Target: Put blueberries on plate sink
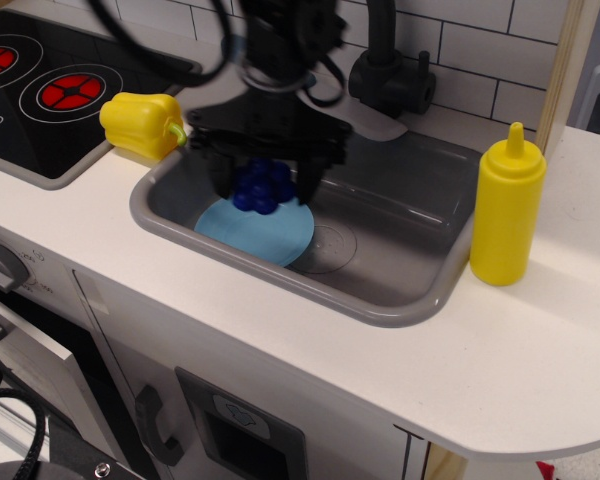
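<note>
The dark blue blueberries (260, 187) hang between the fingers of my black gripper (263, 182), which is shut on them. I hold them in the air just above the light blue plate (258, 230). The plate lies tilted against the left front wall of the grey sink (400, 300). The round drain mark (328, 247) shows on the sink floor to the right of the plate. The far part of the plate is hidden behind the gripper and the berries.
A yellow toy bell pepper (143, 124) sits on the counter left of the sink. A yellow squeeze bottle (506, 208) stands at the sink's right rim. A black faucet (388, 70) rises behind the sink. A stove top (50, 90) lies at the far left.
</note>
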### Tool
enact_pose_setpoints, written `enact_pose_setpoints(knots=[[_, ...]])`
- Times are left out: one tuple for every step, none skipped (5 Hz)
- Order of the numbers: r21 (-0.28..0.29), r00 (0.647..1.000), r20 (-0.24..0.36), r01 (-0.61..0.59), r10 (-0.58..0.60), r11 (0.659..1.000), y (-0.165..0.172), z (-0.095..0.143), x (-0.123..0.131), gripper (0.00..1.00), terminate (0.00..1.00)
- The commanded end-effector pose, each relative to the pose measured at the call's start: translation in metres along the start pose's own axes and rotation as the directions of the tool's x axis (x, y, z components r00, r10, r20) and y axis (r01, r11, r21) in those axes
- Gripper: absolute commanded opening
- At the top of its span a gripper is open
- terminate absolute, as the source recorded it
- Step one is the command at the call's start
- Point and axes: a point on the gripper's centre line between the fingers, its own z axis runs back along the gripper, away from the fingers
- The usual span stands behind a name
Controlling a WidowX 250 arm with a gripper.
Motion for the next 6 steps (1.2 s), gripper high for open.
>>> enact_pose_setpoints(knots=[[0.03, 0.997, 0.072, -0.03, 0.028, 0.999, -0.003, -0.021, 0.019, 0.0, 0.0], [0.054, 0.997, 0.074, -0.04, 0.036, 0.998, 0.002, -0.043, 0.022, 0.0, 0.0], [0.057, 0.996, 0.083, -0.038, 0.033, 0.998, 0.005, -0.052, 0.025, 0.0, 0.0], [0.032, 0.997, 0.058, -0.043, 0.041, 0.999, 0.006, -0.044, 0.027, 1.0, 0.0], [0.006, 0.997, 0.051, -0.062, 0.062, 0.998, 0.01, -0.03, 0.03, 1.0, 0.0], [-0.008, 0.993, 0.083, -0.089, 0.089, 0.996, 0.013, -0.019, 0.035, 1.0, 0.0]])
